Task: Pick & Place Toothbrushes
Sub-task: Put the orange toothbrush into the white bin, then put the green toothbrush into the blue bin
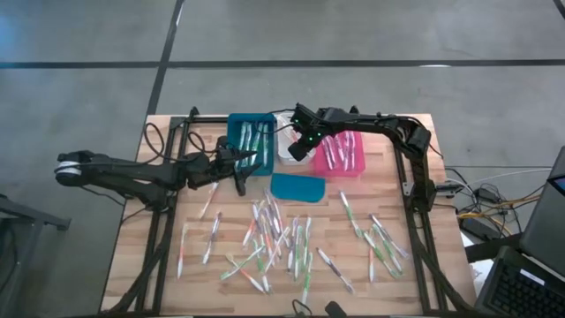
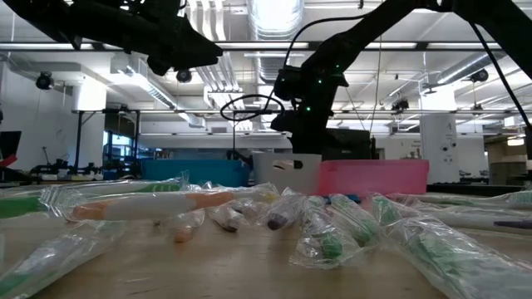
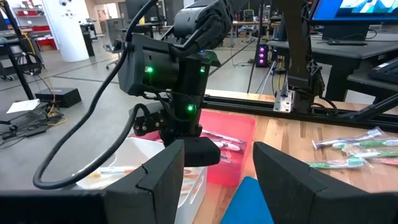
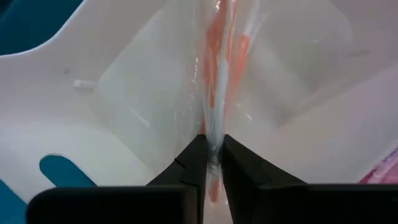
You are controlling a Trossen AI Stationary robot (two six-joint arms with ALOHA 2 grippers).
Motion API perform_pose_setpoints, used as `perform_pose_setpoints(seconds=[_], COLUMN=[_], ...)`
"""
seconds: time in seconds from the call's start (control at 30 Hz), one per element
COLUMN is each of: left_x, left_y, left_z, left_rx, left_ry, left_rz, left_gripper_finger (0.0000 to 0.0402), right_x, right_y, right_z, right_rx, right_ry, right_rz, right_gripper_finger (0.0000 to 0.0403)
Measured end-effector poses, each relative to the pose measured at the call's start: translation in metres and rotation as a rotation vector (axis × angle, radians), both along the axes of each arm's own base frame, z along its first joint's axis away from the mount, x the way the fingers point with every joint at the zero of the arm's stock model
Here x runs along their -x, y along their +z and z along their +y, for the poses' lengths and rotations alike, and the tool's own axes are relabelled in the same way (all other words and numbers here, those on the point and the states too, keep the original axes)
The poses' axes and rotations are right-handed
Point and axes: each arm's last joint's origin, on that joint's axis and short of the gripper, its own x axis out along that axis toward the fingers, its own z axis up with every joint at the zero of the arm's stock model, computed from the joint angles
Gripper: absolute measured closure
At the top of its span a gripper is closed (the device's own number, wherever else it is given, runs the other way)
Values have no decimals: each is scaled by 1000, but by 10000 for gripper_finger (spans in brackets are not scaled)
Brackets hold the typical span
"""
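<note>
My right gripper (image 1: 301, 148) points steeply down over the white bin (image 1: 286, 146) and is shut on an orange-and-white toothbrush in a clear wrapper (image 4: 219, 74). The white bin stands between a teal bin (image 1: 250, 140) and a pink bin (image 1: 342, 153), both holding toothbrushes. Many more wrapped toothbrushes (image 1: 281, 237) lie loose on the near half of the table. My left gripper (image 3: 217, 180) is open and level, in the air at the teal bin's near side (image 1: 242, 164), touching nothing. My right gripper pinches the wrapped toothbrush between its two fingertips (image 4: 214, 154), coming from above and pointing steeply down. The toothbrush runs on past the fingers, roughly along their line, into the white bin (image 4: 124, 93). Whether its far end touches the bin floor, I cannot tell.
A flat teal lid-like piece (image 1: 297, 186) lies on the table just near of the bins. A dark metal frame (image 1: 411, 185) borders the table's left and right sides. Loose toothbrushes cover most of the near table.
</note>
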Motion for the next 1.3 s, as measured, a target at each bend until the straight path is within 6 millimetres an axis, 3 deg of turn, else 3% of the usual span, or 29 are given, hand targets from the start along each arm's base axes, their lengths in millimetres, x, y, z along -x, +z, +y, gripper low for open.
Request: perform_pose_setpoints(seconds=[0.43, 0.63, 0.83, 1.13, 1.3], left_x=[0, 0, -1, -3, -3], left_y=[-4, -4, 9, 19, 20], left_z=[0, 0, -2, -20, -33], left_rx=[2, -9, -67, -90, -94], left_ry=[0, 0, -42, -463, -564], left_rz=[41, 49, 20, -82, -92], left_gripper_finger=[204, 204, 204, 204, 204], right_x=[0, 3, 11, 35, 54], right_y=[1, 13, 44, 110, 147], right_z=[1, 3, 7, 21, 35], right_rx=[-33, -20, 31, 139, 211], right_ry=[34, 59, 75, 100, 144], right_rz=[-16, -32, -97, -244, -328], right_gripper_finger=[261, 205, 168, 145, 151])
